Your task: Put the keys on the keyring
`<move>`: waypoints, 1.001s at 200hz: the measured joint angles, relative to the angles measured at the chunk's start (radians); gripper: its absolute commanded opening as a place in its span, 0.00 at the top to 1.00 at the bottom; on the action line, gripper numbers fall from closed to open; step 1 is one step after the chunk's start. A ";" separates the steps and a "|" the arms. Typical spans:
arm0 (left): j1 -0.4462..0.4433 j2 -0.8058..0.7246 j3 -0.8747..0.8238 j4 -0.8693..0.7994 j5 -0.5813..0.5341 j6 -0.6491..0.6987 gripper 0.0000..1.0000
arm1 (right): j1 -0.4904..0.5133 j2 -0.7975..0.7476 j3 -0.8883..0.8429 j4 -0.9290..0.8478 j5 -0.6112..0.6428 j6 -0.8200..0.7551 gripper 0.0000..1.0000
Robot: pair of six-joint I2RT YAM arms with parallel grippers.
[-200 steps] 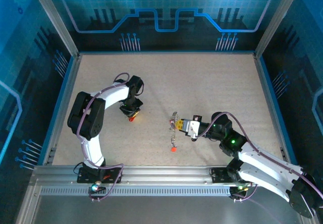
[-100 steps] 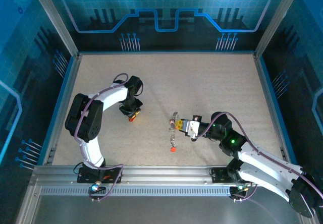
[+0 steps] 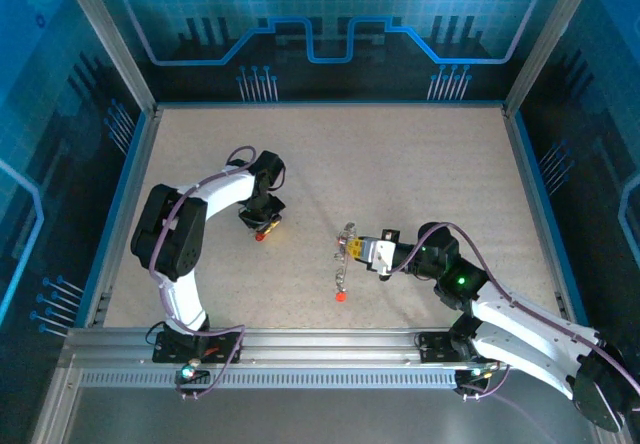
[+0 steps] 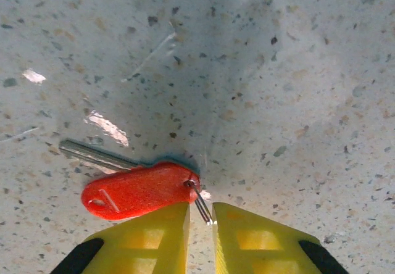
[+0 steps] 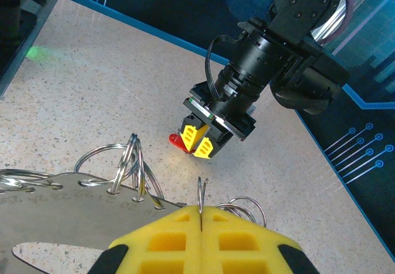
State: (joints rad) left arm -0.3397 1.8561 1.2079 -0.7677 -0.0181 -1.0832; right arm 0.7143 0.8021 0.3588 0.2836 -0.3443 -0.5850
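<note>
Clenching keyring (image 5: 199, 190), right hand (image 5: 200, 211) above table (image 3: 400, 154); left hand (image 4: 200, 215) straddling red key (image 4: 139, 190), grip unclear; walls (image 3: 330, 79) well apart.

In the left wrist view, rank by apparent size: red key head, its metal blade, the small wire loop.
1. red key head
2. metal blade, visible part
3. wire loop, seen edge-on, so its true size is unsure

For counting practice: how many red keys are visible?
3: one red-headed metal key at the left end effector; two red keys near the grey metal keyring. More may be hidden.
</note>
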 measured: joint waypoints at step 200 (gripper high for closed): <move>-0.004 0.000 -0.020 0.010 -0.005 0.014 0.90 | 0.000 0.000 -0.002 0.000 0.000 0.000 1.00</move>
State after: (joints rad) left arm -0.3435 1.8565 1.1881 -0.7582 -0.0235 -1.0687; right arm 0.7147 0.8021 0.3569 0.2840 -0.3443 -0.5854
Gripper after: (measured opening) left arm 0.118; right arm 0.050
